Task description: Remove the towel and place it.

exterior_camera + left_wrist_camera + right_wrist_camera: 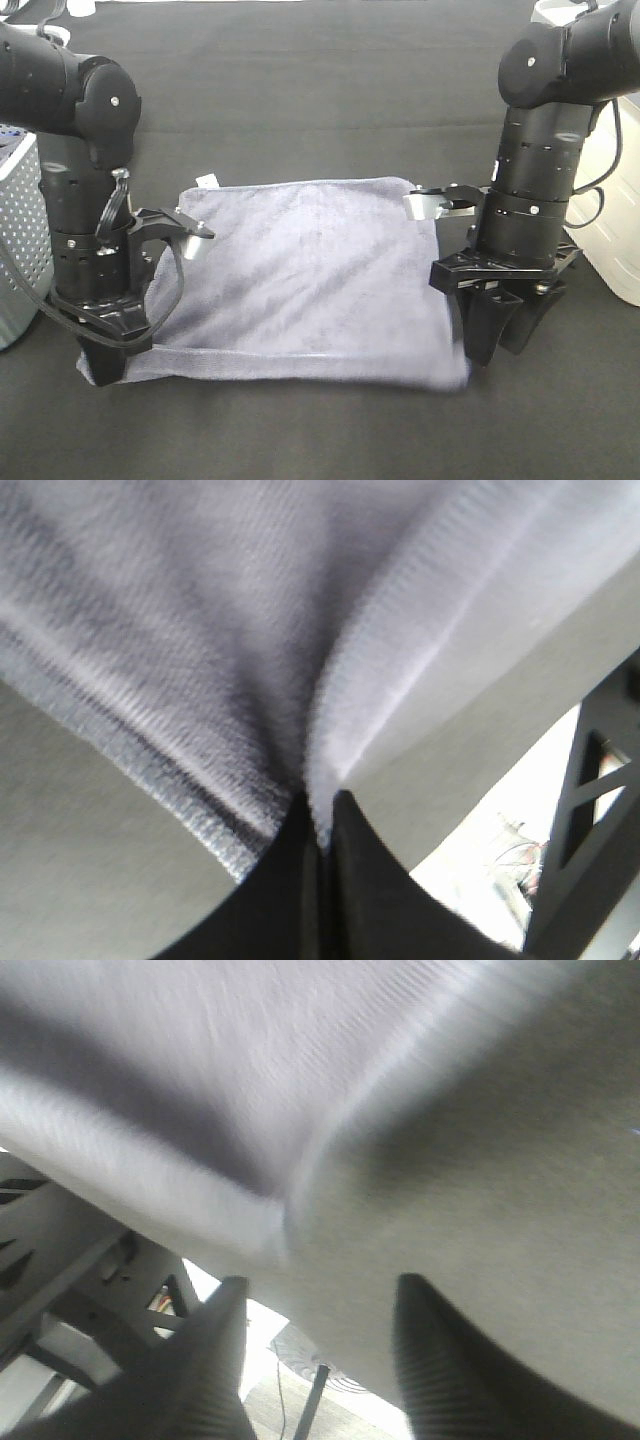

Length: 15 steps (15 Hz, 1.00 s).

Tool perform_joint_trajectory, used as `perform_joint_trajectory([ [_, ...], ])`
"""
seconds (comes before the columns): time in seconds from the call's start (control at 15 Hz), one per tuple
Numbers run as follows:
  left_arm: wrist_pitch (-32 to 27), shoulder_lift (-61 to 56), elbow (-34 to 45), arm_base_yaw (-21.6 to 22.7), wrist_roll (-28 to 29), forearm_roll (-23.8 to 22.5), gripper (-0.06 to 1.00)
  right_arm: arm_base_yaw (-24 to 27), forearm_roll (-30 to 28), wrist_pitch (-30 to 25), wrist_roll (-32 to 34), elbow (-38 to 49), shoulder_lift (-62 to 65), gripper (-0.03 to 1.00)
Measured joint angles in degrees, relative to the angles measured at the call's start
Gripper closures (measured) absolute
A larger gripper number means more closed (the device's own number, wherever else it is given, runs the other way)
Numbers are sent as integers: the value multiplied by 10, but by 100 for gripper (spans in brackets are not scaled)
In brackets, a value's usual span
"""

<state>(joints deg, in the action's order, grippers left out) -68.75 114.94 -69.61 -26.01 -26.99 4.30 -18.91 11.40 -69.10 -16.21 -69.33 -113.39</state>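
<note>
Towel position: the towel (310,280) is seen lying spread and nearly flat on the dark bench (300,90), between the two arms. It is outside the perforated basket (20,230) at the left edge. The white tag (207,181) is at the far left corner.

Left pincer: the left pincer (105,365) is set at the near left corner. In its wrist view the left pincer (320,820) is pressed together on the hem, and a fold of towel (200,630) is raised out of the pinch.

Right pincer: the right pincer (500,345) is set at the near right corner. In its wrist view the right pincer (320,1295) is spread and nothing is held. The towel (200,1080) corner is seen just ahead of one finger (225,1330), with only bench between the tips.

Step in hand: it is judged to be the laying-down and release of the cloth, with one corner freed and one not yet freed.

Method advised: the left pinch is to be opened fully before any lift, so that the hem is not dragged upward. Both arms are to be withdrawn straight up, clear of the near edge.

Risk noted: terry pile may cling to the pads, and the near left corner could be folded over or pulled off line.

Check required: the near edge is to be found flat and square after withdrawal.
</note>
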Motion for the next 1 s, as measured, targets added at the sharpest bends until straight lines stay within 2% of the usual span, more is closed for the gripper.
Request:
perform_joint_trajectory([
  [0.2, 0, 0, 0, 0, 0, -3, 94, 0, -7, 0, 15, 0, 0, 39],
  [0.67, 0, 1, 3, 0, 0, 1, 94, 0, -13, 0, 31, 0, 0, 37],
  [0.8, -1, 9, 3, 0, 0, 2, 89, 0, -5, 0, 36, 0, 3, 37],
  [1.0, -2, 33, 4, 0, 6, 7, 73, 0, 17, 0, 39, 0, 19, 37],
])
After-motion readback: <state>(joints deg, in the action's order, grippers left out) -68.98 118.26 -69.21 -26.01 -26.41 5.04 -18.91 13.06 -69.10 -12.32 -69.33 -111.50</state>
